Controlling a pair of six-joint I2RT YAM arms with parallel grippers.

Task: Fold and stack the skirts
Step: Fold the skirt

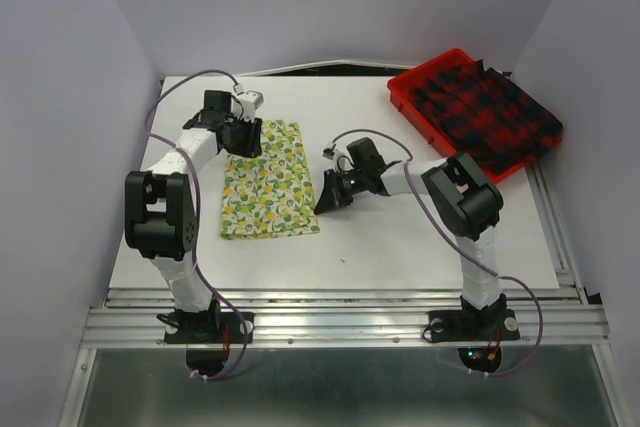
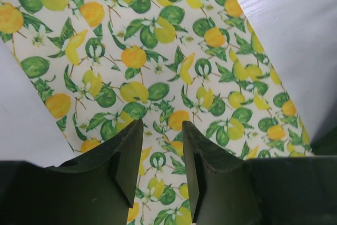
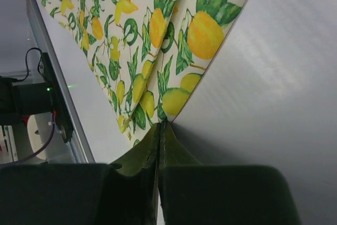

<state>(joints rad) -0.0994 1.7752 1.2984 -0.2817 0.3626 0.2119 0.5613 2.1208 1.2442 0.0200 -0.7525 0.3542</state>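
OK, desk: white, both arm bases at the near edge.
tray: red, far right corner, sticks out past the right edge.
plaid skirt: bundled in the tray and spilling over its right side. Not folded or stacked yet, I'd say.
lemon skirt: flat on the left half of the desk, long axis far-to-near. It looks already doubled, since layered edges show in the right wrist view.
left gripper: over the skirt's far edge, jaws a narrow gap apart with nothing between them. Probably lined up to take that edge.
right gripper: at the skirt's right edge toward the near right corner, jaws closed. The cloth edge runs up to the tips, but it isn't pinched.
why: one arm on each edge lets the cloth be carried over evenly without skewing.
progress: early; the lemon fold is in hand and the plaid is untouched.
risk: a thin pinch could slip out.
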